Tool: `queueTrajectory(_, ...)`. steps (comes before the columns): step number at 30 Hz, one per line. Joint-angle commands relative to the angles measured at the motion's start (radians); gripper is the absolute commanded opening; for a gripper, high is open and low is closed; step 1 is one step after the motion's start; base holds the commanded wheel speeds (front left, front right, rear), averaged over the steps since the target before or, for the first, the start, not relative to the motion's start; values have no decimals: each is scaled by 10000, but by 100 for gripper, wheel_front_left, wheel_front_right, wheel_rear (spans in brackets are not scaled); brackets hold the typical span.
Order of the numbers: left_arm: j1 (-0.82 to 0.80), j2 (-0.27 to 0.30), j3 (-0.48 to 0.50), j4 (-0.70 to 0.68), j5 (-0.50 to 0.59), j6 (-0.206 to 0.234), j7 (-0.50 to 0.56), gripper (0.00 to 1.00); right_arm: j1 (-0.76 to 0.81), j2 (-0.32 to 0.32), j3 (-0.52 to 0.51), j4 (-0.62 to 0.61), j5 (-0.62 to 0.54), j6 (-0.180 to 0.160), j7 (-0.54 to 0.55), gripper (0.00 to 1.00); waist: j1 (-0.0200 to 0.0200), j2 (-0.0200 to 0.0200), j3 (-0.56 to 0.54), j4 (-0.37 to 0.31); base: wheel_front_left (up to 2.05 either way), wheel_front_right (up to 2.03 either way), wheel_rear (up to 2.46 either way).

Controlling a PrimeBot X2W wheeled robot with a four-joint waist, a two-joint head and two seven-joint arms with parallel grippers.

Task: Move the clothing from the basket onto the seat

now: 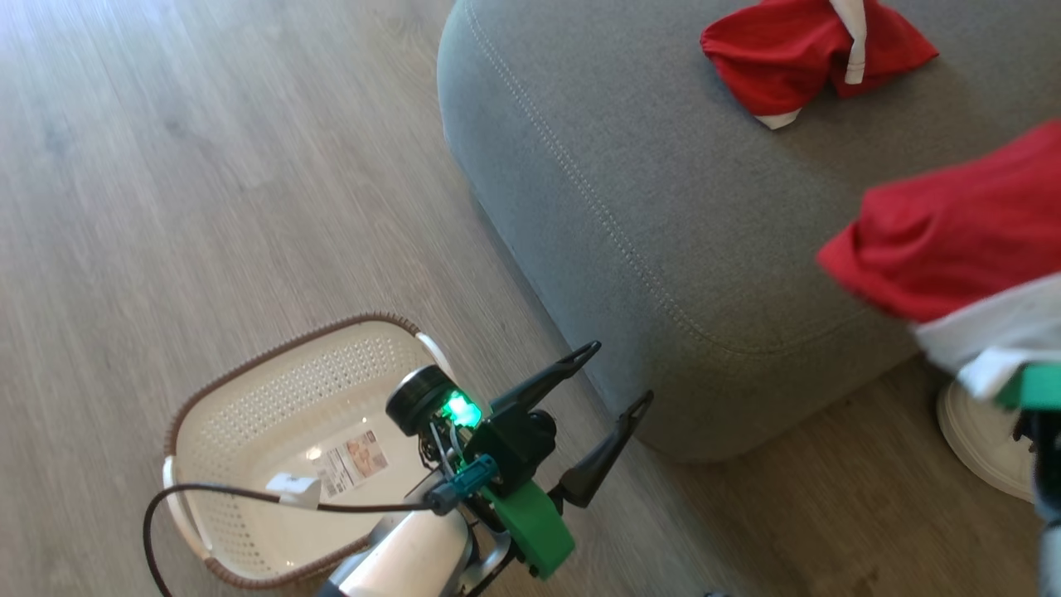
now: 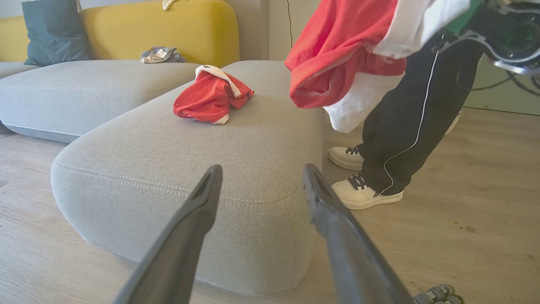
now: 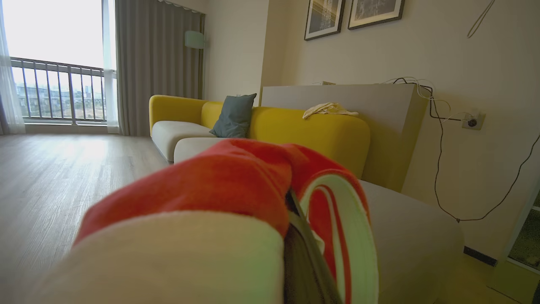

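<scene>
Garment one [image 1: 796, 58] lies on the seat [image 1: 630, 191], back from its corner; my right fingers [image 3: 306, 257] clamp garment two [image 1: 953, 232] over its edge; left fingers [image 1: 547, 380] spread wide, empty.

A blurred red and white garment [image 1: 953, 240], cut off by the right edge, wraps the right gripper [image 3: 297, 219], hiding all but a sliver of one finger. A person [image 2: 413, 118] is cropped above the legs. The label [image 1: 356, 464] on the basket [image 1: 249, 398] is too small to read.
</scene>
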Motion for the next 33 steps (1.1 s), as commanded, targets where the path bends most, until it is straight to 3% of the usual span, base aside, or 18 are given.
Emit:
queueTrajectory(1,-187,-45,286,-319,57,24,-49,100,-622,-407,154,-296,10,69,-23,0,-1,0,110,4,0,0,0)
queueTrajectory(4,-219,-45,391,-252,187,16,-49,100,-1428,-908,163,-31,-233,69,-23,0,-1,0,309,-66,0,0,0)
queueTrajectory(16,-648,102,208,76,571,-88,-49,100,-5351,-2727,362,2009,741,69,-23,0,-1,0,1414,236,0,0,0)
queueTrajectory(20,-871,196,60,167,601,-98,-49,100,-6344,-3524,738,3024,868,69,-23,0,-1,0,1866,528,0,0,0)
queueTrajectory(26,-1112,393,-42,218,637,-103,-49,100,-7669,-4117,833,4351,1222,69,-23,0,-1,0,2479,864,0,0,0)
queueTrajectory(33,-1526,590,-327,265,656,-105,-49,100,-9309,-5140,930,6981,1003,69,-23,0,-1,0,3282,1371,0,0,0)
